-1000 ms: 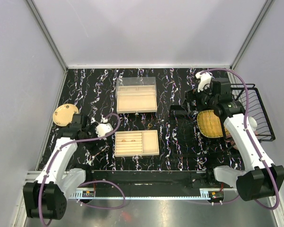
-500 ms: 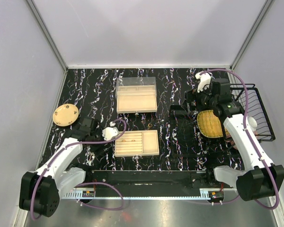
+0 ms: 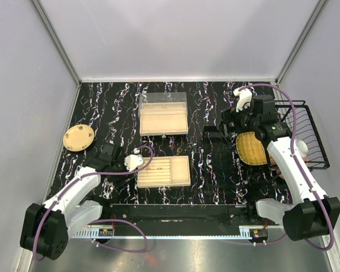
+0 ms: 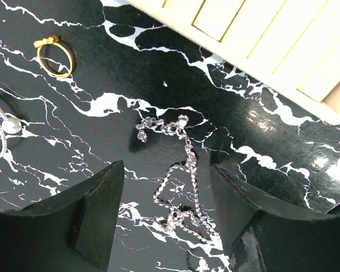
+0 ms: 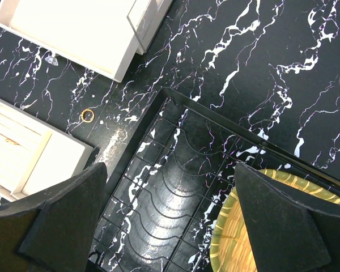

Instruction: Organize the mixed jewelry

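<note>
Lying limp on the black worktop (image 4: 90, 130) at lower centre of the left wrist view, the stone-set chain (image 4: 184, 187) looks light, floppy and easily snagged; its bunched lower loop seems the surest hold. The left pincer (image 4: 165, 170) stands open astride it, with a stiff gold ring (image 4: 54, 55) upper left and the beige tray (image 4: 260, 45) upper right. The right pincer (image 5: 167, 184) hangs open above a wire rack (image 5: 175, 153).

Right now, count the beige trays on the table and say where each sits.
2. The far tray sits mid-table, a clear lid raised behind it; the near tray lies closer to the arm bases. No others show.
</note>
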Robot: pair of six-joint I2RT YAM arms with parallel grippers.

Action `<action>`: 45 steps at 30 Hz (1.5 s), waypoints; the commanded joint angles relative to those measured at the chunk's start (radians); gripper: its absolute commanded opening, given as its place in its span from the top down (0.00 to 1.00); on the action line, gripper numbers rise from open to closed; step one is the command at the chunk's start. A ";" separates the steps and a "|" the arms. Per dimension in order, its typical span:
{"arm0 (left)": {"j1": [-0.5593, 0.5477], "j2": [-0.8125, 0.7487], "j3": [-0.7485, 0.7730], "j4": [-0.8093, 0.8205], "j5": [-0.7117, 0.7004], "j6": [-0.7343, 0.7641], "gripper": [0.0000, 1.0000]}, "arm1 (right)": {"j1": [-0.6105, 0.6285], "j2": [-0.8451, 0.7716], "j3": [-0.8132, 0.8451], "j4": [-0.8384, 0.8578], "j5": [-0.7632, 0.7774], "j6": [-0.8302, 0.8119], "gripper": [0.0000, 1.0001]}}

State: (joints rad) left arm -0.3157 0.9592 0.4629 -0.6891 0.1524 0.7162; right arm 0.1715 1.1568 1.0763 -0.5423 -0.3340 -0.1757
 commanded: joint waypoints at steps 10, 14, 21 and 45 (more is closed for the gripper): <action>-0.026 0.041 -0.007 0.014 -0.010 0.020 0.42 | 0.010 -0.009 0.001 0.048 0.023 -0.013 0.00; -0.031 0.058 0.000 0.008 0.004 0.026 0.45 | 0.010 -0.008 0.001 0.048 0.027 -0.013 0.00; -0.033 0.095 0.011 -0.012 0.029 0.057 0.55 | 0.010 0.000 0.004 0.048 0.033 -0.015 0.00; -0.033 0.156 0.048 0.022 0.056 0.075 1.00 | 0.008 -0.006 -0.006 0.062 0.061 -0.025 0.00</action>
State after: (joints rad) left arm -0.3466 1.1080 0.5102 -0.6819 0.1867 0.8070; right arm 0.1715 1.1606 1.0725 -0.5194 -0.2955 -0.1864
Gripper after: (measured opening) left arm 0.023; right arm 0.994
